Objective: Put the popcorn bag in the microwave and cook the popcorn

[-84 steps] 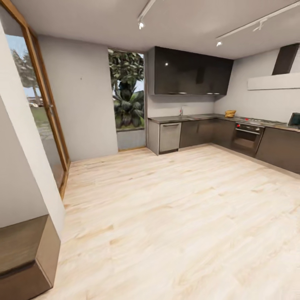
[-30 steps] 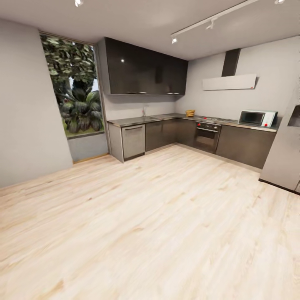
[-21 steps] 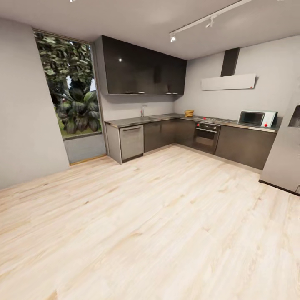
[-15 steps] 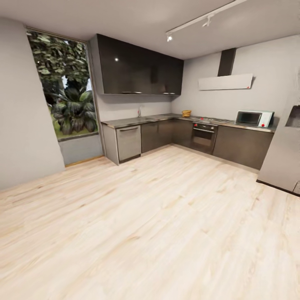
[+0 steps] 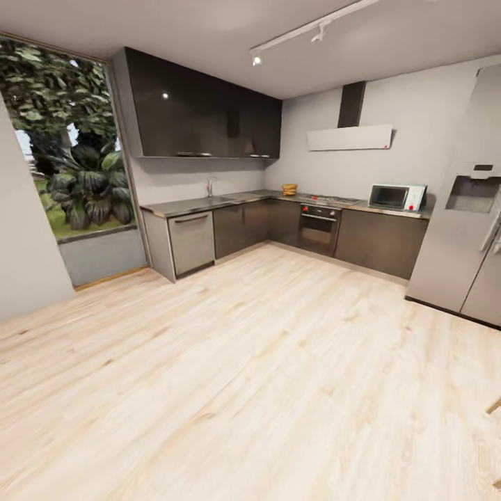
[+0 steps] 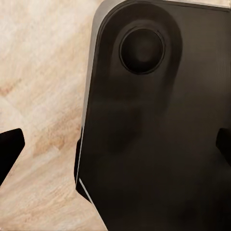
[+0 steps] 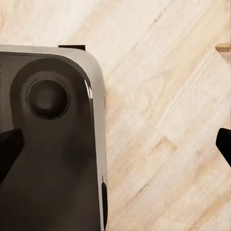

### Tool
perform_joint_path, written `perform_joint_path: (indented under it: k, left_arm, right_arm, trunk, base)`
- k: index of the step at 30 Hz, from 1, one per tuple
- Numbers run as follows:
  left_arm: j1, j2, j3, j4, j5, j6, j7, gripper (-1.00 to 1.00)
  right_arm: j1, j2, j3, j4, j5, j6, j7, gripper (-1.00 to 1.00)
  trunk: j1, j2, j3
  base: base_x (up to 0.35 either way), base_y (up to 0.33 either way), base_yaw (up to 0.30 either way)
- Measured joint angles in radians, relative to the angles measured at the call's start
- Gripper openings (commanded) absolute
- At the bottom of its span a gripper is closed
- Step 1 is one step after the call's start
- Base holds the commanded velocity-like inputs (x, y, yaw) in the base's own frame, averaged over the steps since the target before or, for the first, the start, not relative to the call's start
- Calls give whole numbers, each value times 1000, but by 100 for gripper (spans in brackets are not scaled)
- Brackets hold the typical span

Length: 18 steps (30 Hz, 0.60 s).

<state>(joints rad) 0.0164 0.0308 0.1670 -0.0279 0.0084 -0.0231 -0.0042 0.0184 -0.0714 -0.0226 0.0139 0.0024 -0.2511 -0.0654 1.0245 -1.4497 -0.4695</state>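
Note:
Far across the room, the mustard-tan popcorn bag [image 5: 289, 188] sits on the grey countertop [image 5: 202, 204] near the corner, left of the gas hob [image 5: 332, 200]. The mint-blue microwave [image 5: 396, 197] stands further right on the same worktop, its dark door closed. From this distance I cannot make out any popcorn. In the left wrist view my left gripper [image 6: 115, 148] is open, fingertips [image 6: 9, 150] wide apart over the robot's dark base [image 6: 154, 125]. My right gripper [image 7: 115, 147] is open too, above the base and the wood floor [image 7: 163, 72].
A steel built-in oven [image 5: 319, 229] sits under the hob, and a dishwasher [image 5: 192, 243] is at the counter's left end. A tall grey fridge [image 5: 463, 243] stands at the right. Light wood floor [image 5: 264, 348] stretches between me and the cabinets. A big window [image 5: 62, 160] is on the left.
The camera has turned right and come closer to the kitchen. The cabinets have slid left in the picture, and the fridge has come into view at the right.

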Motion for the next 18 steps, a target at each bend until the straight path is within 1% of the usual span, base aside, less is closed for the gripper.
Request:
perform_joint_path:
  k: [7, 14, 18]
  left_arm:
    - [0, 0, 0, 0, 0, 0, 0, 100]
    - [0, 0, 0, 0, 0, 0, 0, 100]
    - [0, 0, 0, 0, 0, 0, 0, 100]
  right_arm:
    - [0, 0, -1, 0, 0, 0, -1, 100]
    - [0, 0, 0, 0, 0, 0, 1, 100]
    - [-1, -1, 0, 0, 0, 0, 1, 100]
  trunk:
    - [0, 0, 0]
    - [0, 0, 0]
    - [0, 0, 0]
  base:
    - [250, 0, -19]
    - [249, 0, -104]
    - [245, 0, -210]
